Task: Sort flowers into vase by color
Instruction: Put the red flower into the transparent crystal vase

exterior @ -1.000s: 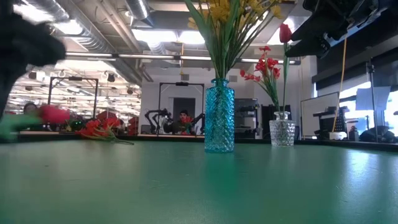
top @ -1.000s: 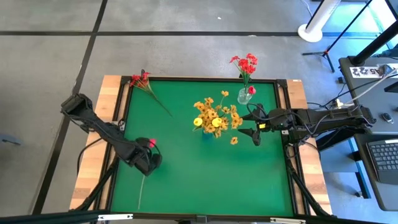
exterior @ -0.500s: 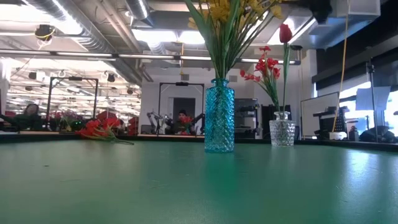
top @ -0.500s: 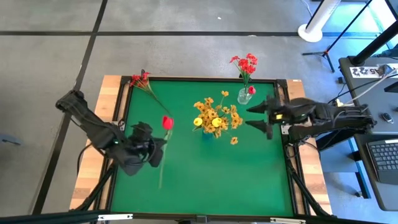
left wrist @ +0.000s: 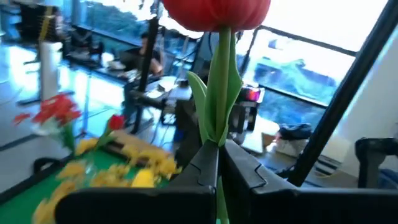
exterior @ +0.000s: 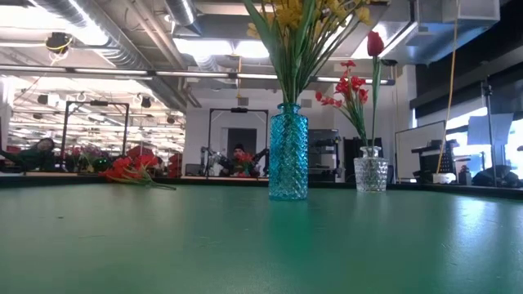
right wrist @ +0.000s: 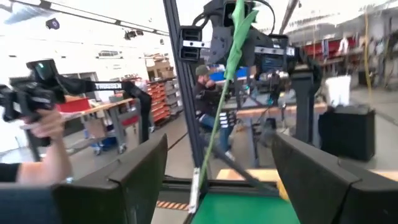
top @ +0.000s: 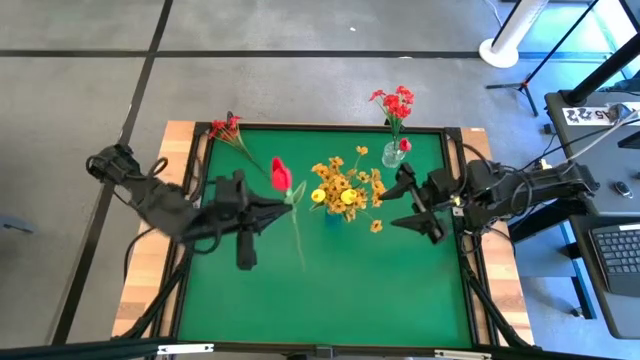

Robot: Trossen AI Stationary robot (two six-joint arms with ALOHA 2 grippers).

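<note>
Red tulip (top: 281, 175): you have it pinched by the stem in the left gripper (top: 285, 203), lifted clear of the green table (top: 330, 290), left of the blue vase (exterior: 288, 151). Blue vase contents: yellow flowers (top: 345, 187). Clear vase (exterior: 370, 174) at the far edge: red flowers (top: 397, 103). Loose red cluster (top: 226, 127) lies at the far-left corner. Your right gripper (top: 410, 205) hovers with jaws spread, holding nothing, right of the yellow bunch.

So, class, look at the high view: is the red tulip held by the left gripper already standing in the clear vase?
No: the left gripper holds the red tulip above the green mat, well apart from the clear vase.
</note>
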